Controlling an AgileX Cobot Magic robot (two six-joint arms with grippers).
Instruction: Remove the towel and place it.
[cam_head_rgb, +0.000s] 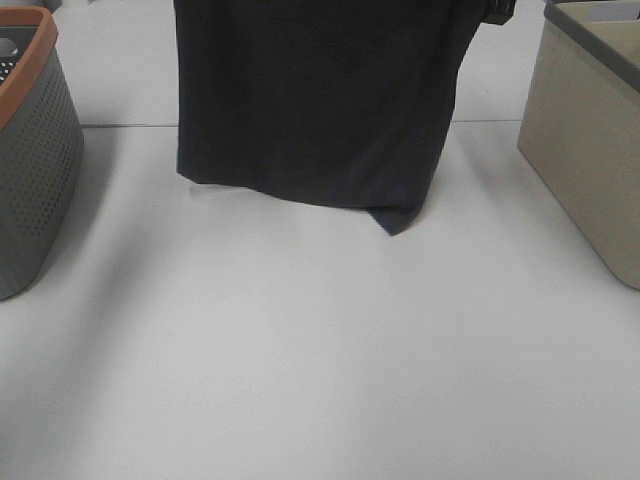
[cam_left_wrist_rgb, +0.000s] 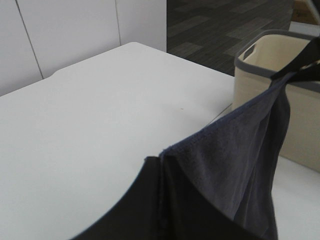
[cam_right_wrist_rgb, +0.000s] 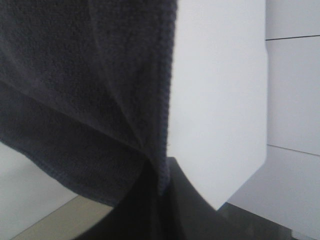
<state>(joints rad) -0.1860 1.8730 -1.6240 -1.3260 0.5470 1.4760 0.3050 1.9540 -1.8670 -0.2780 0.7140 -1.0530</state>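
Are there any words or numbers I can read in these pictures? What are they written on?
None: there is no word, number, brand or sign to read in any view.
The towel is plain dark cloth, with no label showing.
The grey basket has only small holes and an orange rim.
The beige bin is plain.
The table is bare white, with no markings.

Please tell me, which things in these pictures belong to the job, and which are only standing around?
For the job: towel, held up and hanging; right hand, pinching its corner.
Just standing by: grey basket with orange rim; beige bin; table. Either container could be the towel's destination; not shown.
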